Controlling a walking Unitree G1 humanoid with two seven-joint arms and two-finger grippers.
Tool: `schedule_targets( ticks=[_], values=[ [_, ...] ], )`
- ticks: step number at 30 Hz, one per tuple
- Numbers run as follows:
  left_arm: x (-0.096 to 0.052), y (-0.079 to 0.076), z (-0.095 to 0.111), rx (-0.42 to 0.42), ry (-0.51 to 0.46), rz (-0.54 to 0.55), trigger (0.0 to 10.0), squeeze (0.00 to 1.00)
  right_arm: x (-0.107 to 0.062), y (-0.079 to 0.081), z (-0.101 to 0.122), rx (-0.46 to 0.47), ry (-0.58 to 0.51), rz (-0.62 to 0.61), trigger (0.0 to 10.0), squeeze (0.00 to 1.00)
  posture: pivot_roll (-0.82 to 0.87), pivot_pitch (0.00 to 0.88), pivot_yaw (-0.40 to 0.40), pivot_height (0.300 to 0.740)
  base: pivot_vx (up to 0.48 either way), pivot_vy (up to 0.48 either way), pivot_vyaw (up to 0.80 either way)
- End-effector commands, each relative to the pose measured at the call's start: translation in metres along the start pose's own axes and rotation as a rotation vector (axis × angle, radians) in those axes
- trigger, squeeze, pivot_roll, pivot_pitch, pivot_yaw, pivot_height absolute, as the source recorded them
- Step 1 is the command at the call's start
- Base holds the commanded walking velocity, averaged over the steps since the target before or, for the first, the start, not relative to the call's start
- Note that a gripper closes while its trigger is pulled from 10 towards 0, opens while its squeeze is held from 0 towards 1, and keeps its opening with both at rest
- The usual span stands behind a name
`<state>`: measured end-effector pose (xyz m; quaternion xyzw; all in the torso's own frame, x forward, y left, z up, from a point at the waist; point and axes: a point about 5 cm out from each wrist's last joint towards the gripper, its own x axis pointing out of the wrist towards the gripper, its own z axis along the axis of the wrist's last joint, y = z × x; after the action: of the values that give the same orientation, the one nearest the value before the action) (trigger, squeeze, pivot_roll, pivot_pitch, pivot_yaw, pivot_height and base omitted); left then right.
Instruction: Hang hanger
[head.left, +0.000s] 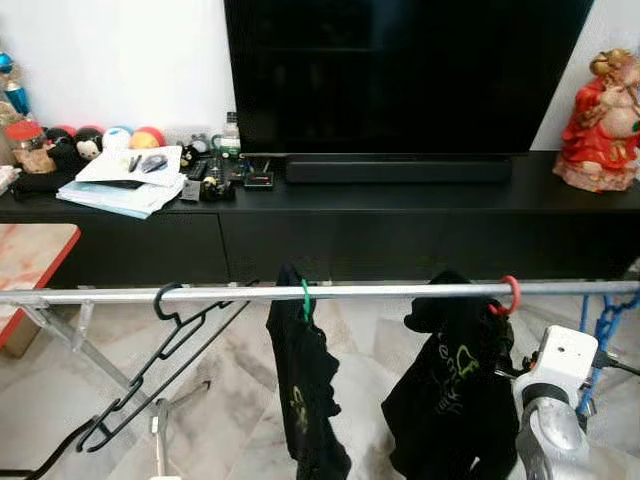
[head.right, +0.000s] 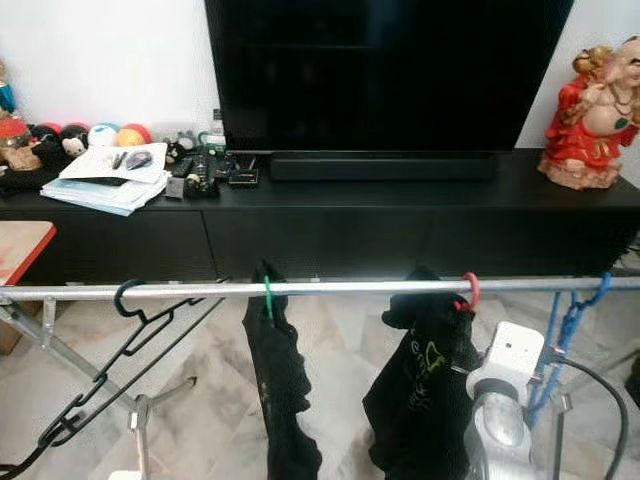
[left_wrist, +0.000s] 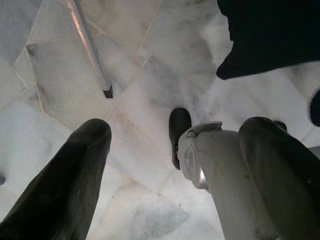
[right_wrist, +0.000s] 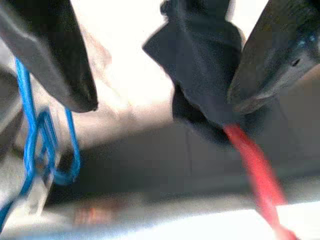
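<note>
Hanger: red plastic hanger (head.left: 511, 296) with black garment (head.left: 450, 390), hooked on silver rail (head.left: 120, 294).
Right gripper (right_wrist: 160, 65): released, fingers spread beside the garment.
Left gripper (left_wrist: 165, 165): released, floorward.
Advice: withdraw gently, avoiding the rail.

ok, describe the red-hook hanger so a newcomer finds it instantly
Start at the silver rail of the drying rack before the TV cabinet. Of the two black shirts on it, take the right one. Its hanger hook is red; the neighbouring shirt's hook is green.
</note>
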<state>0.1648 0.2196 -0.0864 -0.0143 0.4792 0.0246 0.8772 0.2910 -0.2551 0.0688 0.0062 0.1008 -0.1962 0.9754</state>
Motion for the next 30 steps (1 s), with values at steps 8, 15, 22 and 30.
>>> schedule_targets(
  ticks=[8,15,22,30],
  values=[
    [-0.001,0.004,-0.005,0.01,0.018,0.003,10.0,0.0,0.022,0.014,-0.005,0.039,0.191,0.05,10.0,0.0,0.02,0.042,0.014,0.74,0.0,0.0,0.0],
    [-0.002,0.007,-0.004,0.011,0.019,0.009,10.0,0.0,0.031,0.036,0.01,0.032,0.175,0.116,10.0,0.0,0.02,0.043,0.017,0.74,0.0,0.0,0.0],
    [0.0,0.002,0.002,0.009,0.008,0.004,10.0,0.0,0.034,0.046,0.023,-0.008,0.097,0.152,10.0,0.0,0.03,0.047,0.018,0.74,0.0,0.0,0.0],
    [0.0,0.001,0.001,0.01,0.009,-0.005,10.0,0.0,0.026,0.045,0.032,-0.031,-0.016,0.085,10.0,0.0,0.02,0.052,0.018,0.74,0.0,0.0,0.0]
  ],
)
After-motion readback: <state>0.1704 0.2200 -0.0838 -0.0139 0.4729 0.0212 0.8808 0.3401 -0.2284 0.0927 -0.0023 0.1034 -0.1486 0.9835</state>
